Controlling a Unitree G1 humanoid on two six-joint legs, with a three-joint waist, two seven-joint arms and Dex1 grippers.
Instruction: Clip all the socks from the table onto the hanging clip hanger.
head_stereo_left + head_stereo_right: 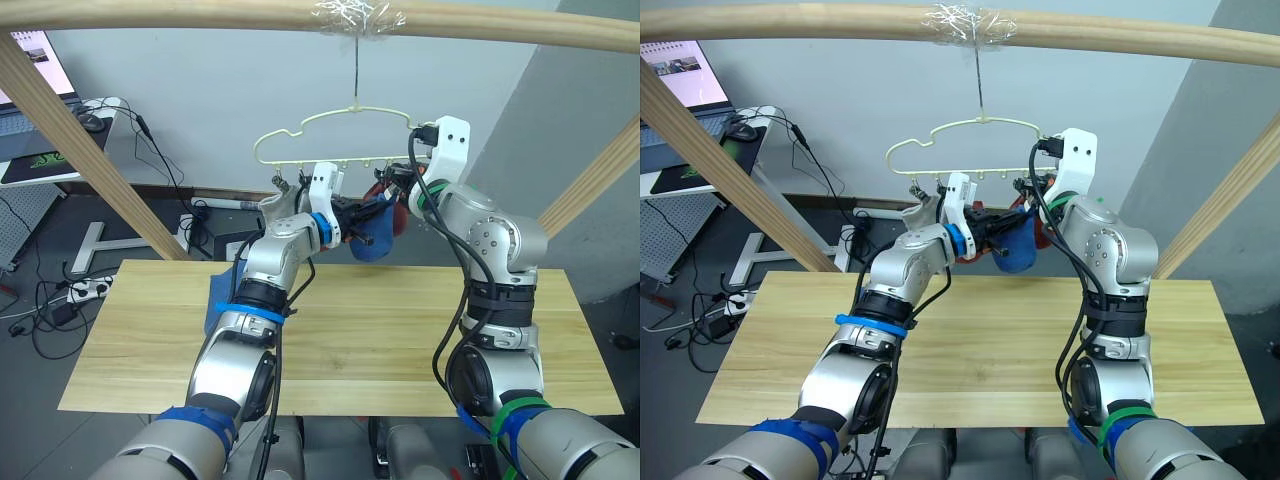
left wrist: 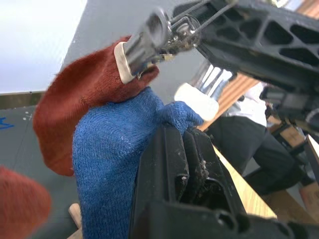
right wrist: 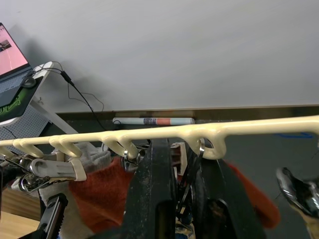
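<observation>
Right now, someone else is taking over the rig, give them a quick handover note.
Left gripper: shut on the blue sock, held up at the clip hanger.
Right gripper: at the hanger's clip row, fingers astride a clip; shut on it.
Done: a rust-red sock hangs clipped; a light grey sock seems hung too.
Left: clip this blue sock. Another blue sock lies on the table.

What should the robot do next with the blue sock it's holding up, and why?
Probably lift the blue sock's top edge a little further, into the open clip. The left gripper is shut on the sock just below that clip, and a red sock already hangs from the clip next to it. The right gripper sits at the hanger bar, seemingly working the clip.
</observation>
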